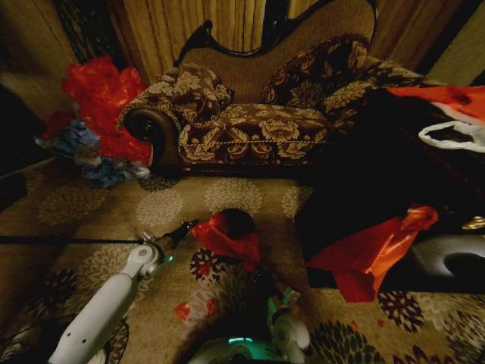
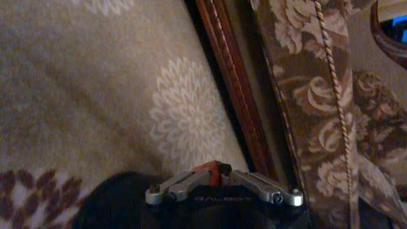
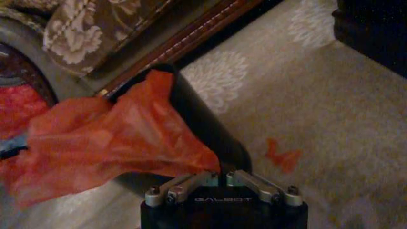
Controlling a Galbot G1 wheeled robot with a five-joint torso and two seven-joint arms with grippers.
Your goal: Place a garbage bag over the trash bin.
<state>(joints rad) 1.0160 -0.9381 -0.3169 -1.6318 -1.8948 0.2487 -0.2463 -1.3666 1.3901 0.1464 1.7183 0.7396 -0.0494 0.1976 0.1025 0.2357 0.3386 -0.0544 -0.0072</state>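
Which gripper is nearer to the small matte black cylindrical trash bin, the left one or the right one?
Neither is clearly nearer. Left gripper and right gripper both pinch the thin bright-red plastic garbage bag at the small matte black cylindrical trash bin, on opposite sides.

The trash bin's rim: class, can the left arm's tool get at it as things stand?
Probably yes. The left tool is beside the trash bin, shut on the garbage bag, with only carpet around. The right tool also pinches the bag.

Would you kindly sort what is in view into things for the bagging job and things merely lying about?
For the job:
garbage bag
trash bin
left gripper, shut on the bag
right gripper, shut on the bag

Lying about:
sofa
heap of red plastic
larger red-orange bag
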